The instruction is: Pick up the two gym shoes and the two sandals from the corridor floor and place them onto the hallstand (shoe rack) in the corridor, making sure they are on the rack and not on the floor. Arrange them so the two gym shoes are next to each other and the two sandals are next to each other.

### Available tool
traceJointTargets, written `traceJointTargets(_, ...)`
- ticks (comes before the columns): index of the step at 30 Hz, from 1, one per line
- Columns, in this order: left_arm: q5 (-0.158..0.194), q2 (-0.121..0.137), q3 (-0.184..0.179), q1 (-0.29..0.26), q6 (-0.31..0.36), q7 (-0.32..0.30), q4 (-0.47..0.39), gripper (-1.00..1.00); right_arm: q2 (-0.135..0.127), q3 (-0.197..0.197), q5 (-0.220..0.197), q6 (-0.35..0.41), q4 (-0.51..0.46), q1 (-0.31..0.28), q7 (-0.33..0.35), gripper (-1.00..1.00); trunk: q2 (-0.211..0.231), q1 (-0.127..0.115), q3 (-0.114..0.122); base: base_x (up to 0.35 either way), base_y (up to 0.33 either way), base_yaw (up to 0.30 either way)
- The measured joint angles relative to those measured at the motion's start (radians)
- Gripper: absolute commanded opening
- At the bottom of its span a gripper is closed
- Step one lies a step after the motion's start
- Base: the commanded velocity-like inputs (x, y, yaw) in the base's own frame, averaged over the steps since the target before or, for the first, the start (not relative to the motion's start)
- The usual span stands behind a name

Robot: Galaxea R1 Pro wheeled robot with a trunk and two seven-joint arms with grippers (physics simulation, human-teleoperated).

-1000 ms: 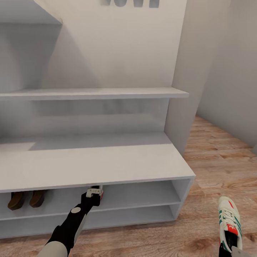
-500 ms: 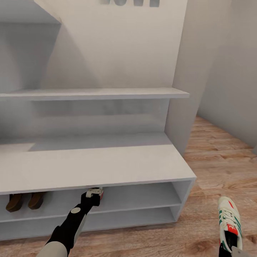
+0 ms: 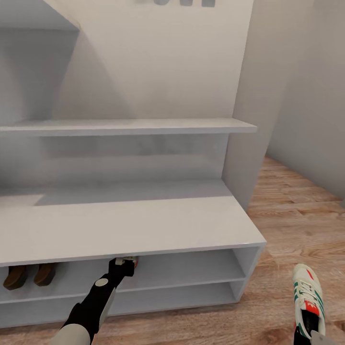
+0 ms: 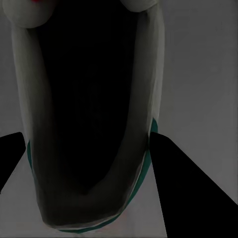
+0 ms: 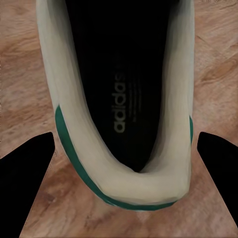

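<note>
Hallstand (image 3: 143,225): wide pale unit w/ flat top, two open shelf levels under it, tall back panel w/ a floating shelf. Corridor floor (image 3: 297,220) is wood plank, visible to the unit's right.

Sandals (image 3: 31,276): pair already on the upper open shelf at the far left end, side by side, toes pointing in toward the back panel, long axes roughly parallel. That half of the task looks done.

Left arm reaches into the same upper shelf, near its middle. Left claw (image 3: 125,263) is at the shelf mouth, just under the top board. Left wrist view looks into a gym shoe opening (image 4: 89,124) w/ green trim on the collar, dark finger shapes on both sides of it. Judged: claw gripping this shoe, but actual contact not clear. The shoe's long axis runs along the claw, i.e. into the shelf; heel end nearest the camera.

Second gym shoe (image 3: 306,297) sits at the lower right over the floor, toe pointing away from the robot, long axis near front-to-back. Right wrist view looks into its collar (image 5: 121,99), floor around it, fingers close against both sides: right claw (image 5: 124,163) holds the shoe by the heel.

Step in hand: seating shoe 1 on the upper shelf. Next: release it, withdraw the arm, then bring shoe 2 in right beside it, same heading.
</note>
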Motion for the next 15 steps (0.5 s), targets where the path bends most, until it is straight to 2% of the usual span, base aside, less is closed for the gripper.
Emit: traceJointTargets(15,0.001,0.0,0.0,0.0,0.0,0.0,0.0,-1.0,0.0,0.0,0.0,0.0,0.0,0.0,0.0,-1.0,0.0,0.0,0.0,0.011,0.0,0.0)
